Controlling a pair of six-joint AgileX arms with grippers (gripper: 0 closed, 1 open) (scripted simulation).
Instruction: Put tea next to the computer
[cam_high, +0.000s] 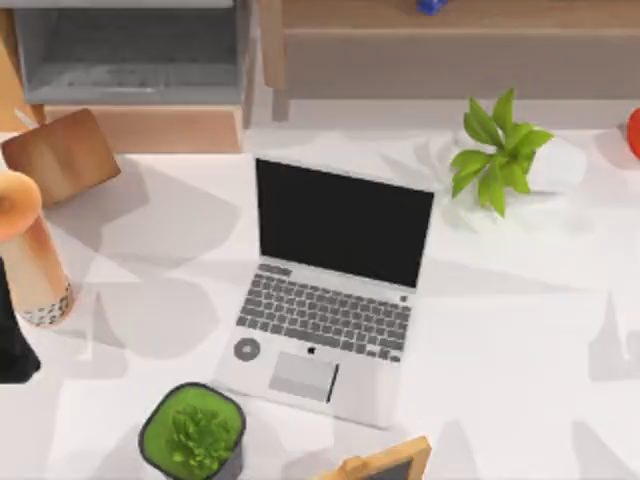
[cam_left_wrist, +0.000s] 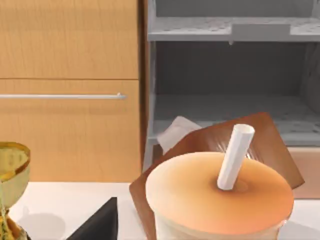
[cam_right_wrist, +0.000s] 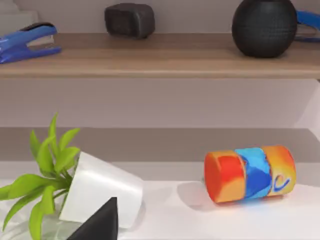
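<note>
We see tall clear cup of peach-tan milk tea (cam_high: 30, 255) at far left edge of white bench (cam_high: 520, 330), well apart from open silver laptop (cam_high: 330, 290) at centre. Left arm beside cup; fingers' state unclear, likewise right.

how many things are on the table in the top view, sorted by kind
Plants: 2, a white-pot plant on its side and a dark-pot plant
Drinks: 1, the tea
Computers: 1, the laptop
Flat boards: 1, a brown board
Cans: 1, a red-orange can at the right edge
Framed boards: 1, a wood frame at the near edge
Total: 7
</note>
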